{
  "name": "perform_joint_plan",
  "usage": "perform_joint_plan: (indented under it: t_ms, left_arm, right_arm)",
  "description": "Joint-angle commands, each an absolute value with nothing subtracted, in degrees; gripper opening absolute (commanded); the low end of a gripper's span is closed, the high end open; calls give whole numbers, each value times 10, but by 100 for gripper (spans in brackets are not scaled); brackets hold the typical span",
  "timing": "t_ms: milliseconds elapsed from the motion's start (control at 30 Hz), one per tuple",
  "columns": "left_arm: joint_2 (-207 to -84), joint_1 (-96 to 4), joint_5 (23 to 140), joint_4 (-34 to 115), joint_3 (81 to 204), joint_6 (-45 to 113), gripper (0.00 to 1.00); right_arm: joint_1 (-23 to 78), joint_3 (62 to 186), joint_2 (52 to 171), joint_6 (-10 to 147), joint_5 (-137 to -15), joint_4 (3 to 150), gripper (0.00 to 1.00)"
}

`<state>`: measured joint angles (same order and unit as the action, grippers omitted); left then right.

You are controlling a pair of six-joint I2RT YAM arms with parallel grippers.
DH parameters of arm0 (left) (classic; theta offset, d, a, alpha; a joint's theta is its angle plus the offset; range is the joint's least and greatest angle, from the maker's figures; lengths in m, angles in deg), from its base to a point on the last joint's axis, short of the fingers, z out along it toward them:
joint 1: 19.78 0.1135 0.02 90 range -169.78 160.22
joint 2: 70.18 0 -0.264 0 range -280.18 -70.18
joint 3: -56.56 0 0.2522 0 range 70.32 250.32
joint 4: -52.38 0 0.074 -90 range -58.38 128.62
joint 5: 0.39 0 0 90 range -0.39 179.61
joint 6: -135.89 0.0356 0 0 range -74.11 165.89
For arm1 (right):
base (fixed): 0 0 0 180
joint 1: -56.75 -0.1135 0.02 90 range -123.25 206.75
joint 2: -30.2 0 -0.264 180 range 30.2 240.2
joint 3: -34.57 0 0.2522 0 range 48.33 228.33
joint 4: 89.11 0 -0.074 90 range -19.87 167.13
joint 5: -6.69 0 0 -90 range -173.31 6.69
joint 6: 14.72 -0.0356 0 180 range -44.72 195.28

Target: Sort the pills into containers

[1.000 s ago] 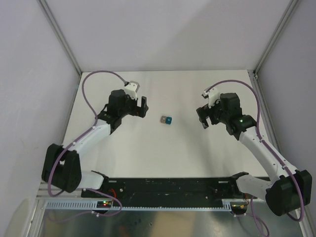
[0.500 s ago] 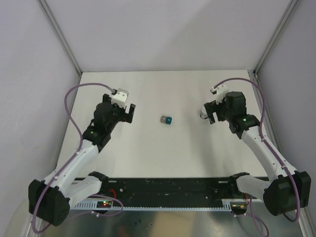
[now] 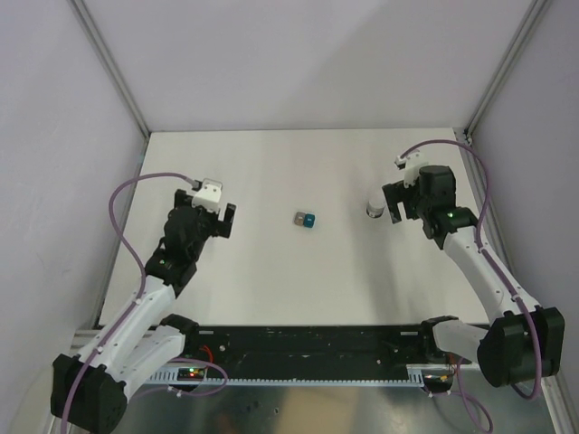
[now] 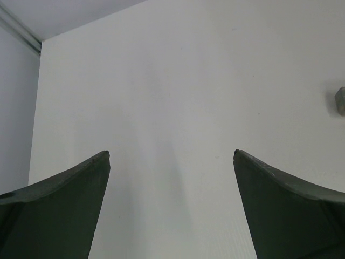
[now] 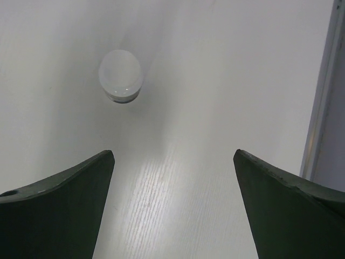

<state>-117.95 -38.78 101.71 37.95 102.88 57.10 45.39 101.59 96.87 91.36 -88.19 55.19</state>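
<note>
From the overhead camera I see the tiny joined pair of cube-shaped plastic containers (image 3: 305, 220) sitting near the middle of the white table (image 3: 298, 163). The grey compartment (image 3: 299, 218) is on the left and the teal-blue compartment (image 3: 310, 221) touches it on the right. Both arms are well apart from them. My left gripper (image 3: 227, 220) sits out to the left of the containers at about the same depth. Its wrist camera shows both dark fingers (image 4: 70, 210) spread wide with only bare tabletop between them. A small grey shape (image 4: 340, 101) pokes in at the right edge of that view, too cut off for me to say what it is. My right gripper (image 3: 390, 213) is over on the right side, likewise with its jaws fully apart and nothing in them. A small white round capped bottle (image 3: 374, 209) stands upright just beside its tips, on the side toward the containers. In the right wrist view the bottle (image 5: 121, 75) lies ahead of the fingers (image 5: 285, 210) and off to the left of the gap, not between them. A metal frame rail (image 5: 322, 91) runs along the right edge there.
</note>
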Motion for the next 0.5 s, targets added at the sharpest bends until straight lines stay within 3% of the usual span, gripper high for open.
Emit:
perform_joint_plan:
  t_ms: [0, 467]
  left_arm:
    - [-1149, -373, 1030, 426, 1000, 579, 100]
    - [-1043, -336, 1053, 542, 904, 550, 100]
  right_arm:
    - [471, 1013, 945, 894, -903, 571, 99]
    - [474, 1012, 882, 851, -960, 502, 99]
